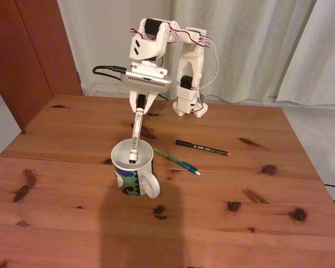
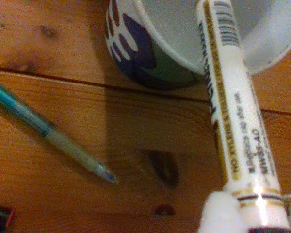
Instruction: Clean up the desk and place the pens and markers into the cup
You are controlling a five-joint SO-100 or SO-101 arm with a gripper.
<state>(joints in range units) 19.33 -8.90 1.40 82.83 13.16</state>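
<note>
white cup (image 1: 133,162) with blue-green swirls, reddish-brown desk (image 1: 212,223).

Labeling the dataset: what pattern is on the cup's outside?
Blue-and-green swirls on white, clearest on the cup in the fixed view.

pale grey-white curtains (image 1: 257,50) are hung in folds across the back of the room in the fixed view. a dark reddish-brown wooden door or panel (image 1: 30,53) is seen at the left. a strip of light wall (image 1: 109,39) is shown between them. warm, dim lighting is cast overall.
</note>
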